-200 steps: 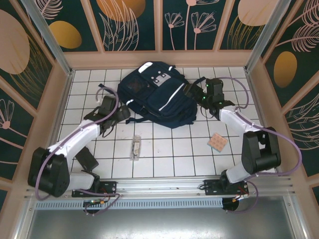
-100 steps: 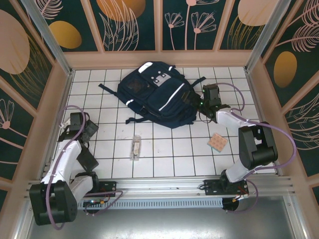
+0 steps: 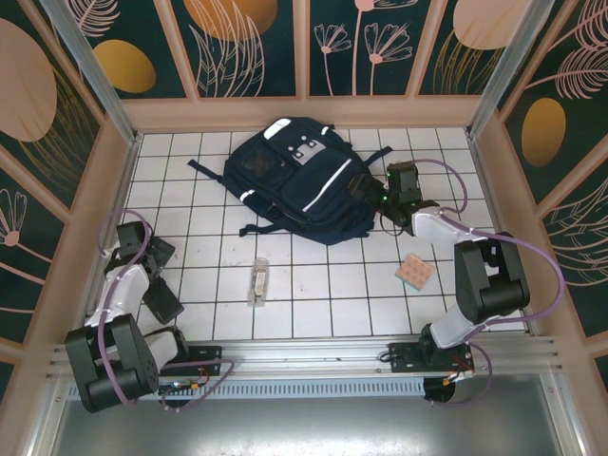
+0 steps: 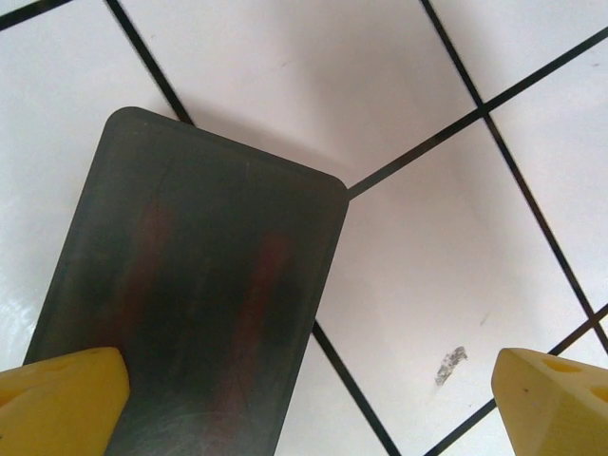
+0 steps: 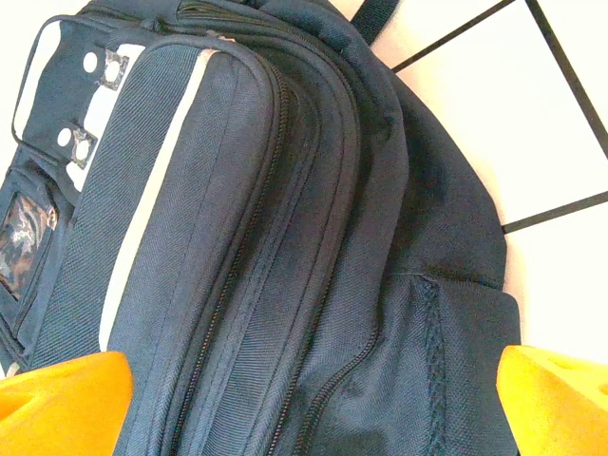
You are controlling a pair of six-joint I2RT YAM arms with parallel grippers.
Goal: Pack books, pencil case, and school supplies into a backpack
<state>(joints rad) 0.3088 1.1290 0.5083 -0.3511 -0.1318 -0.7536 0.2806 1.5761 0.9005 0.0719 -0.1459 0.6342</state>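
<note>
**Left claw** (image 4: 304, 408): jaws spread wide, nothing held. The yellow fingertips (image 4: 59, 399) stand far apart at the lower corners of the wrist view. In the top view it sits at the left edge of the bench (image 3: 152, 258).

**Beneath the left claw:** a dark flat piece (image 4: 199, 294) with rounded corners lies on the white tiles. Faint reddish streaks show on its face. One end reaches in beside the left-hand fingertip. Whether they touch cannot be told. In the top view it lies near the front-left corner (image 3: 163, 299).

**Right claw** (image 5: 309, 408): jaws spread wide, gripping nothing. It is at the right flank of the backpack (image 3: 384, 198).

**Backpack** (image 5: 285, 237): navy fabric with a white stripe and zip lines, spanning the gap between the orange fingertips (image 5: 57, 404). Contact cannot be told. It lies flat at the far middle of the bench (image 3: 299, 185).

**Clear oblong box** (image 3: 257, 281): lies alone on the tiles, front of centre, well apart from both claws.

**Pinkish-tan pad** (image 3: 414, 272): lies flat on the right side, in front of the right claw.

**Bench** (image 3: 323, 309): white tiles with a dark grid.
</note>
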